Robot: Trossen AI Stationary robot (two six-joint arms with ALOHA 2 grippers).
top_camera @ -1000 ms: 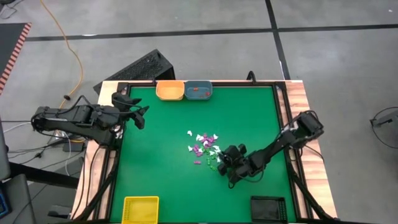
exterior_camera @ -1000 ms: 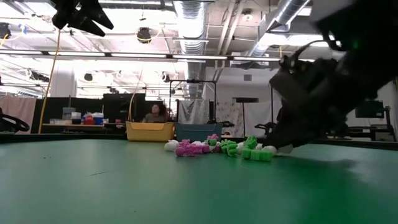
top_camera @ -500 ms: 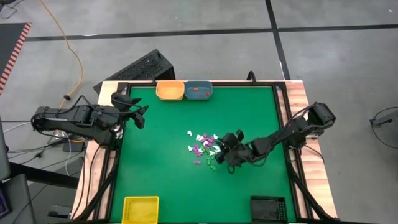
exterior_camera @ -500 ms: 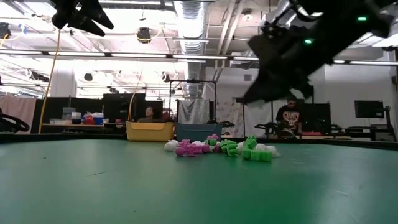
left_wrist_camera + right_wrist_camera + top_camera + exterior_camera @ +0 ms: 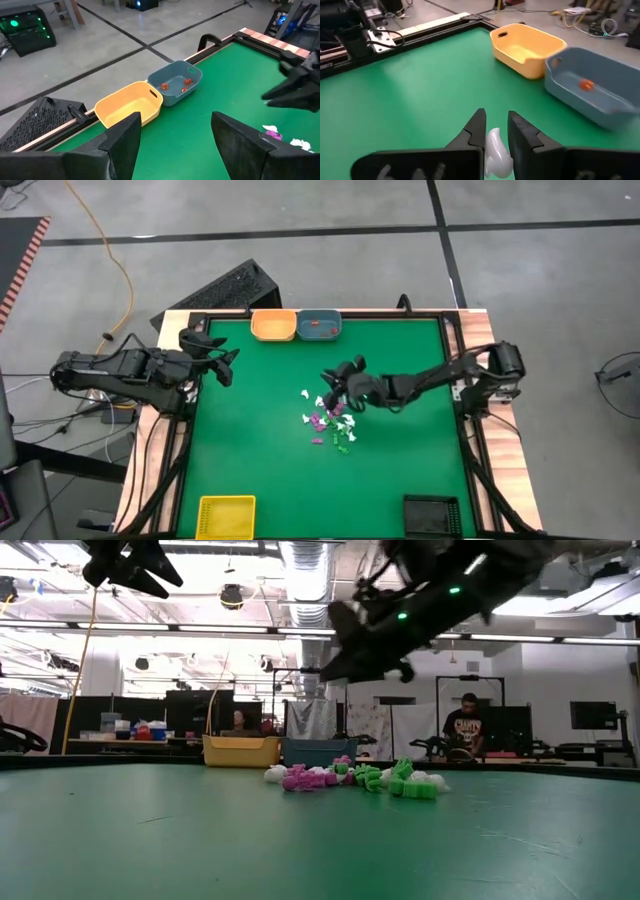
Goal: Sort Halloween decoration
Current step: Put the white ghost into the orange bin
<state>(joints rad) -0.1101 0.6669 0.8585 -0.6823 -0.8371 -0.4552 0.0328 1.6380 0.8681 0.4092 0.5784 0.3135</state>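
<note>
The Halloween decoration is a small pile of white, purple and green trinkets (image 5: 330, 420) lying on the green mat near the table's middle, also seen in the low view (image 5: 350, 778). My right gripper (image 5: 335, 380) hangs above the mat just beyond the pile's far side, high in the low view (image 5: 345, 640). It is shut on one white trinket (image 5: 497, 150). My left gripper (image 5: 225, 365) waits open at the table's left edge, its fingers wide apart (image 5: 175, 135). My right gripper pinches the white trinket's upper part (image 5: 496, 137) between its two fingers. The trinket is lifted clear of the mat. Its rounded lower end (image 5: 499, 167) shows between the finger bases in the right wrist view.
An orange tray (image 5: 273, 325) and a blue tray (image 5: 319, 325) holding a few orange-red trinkets (image 5: 176, 86) stand at the far edge. A yellow tray (image 5: 225, 515) and a black tray (image 5: 432, 515) stand at the near edge. Bare mat lies left of the pile.
My right gripper has risen from the mat at the pile's near right side and travelled over the pile toward the table's far left, the arm stretching out. The pile has stayed where it was.
</note>
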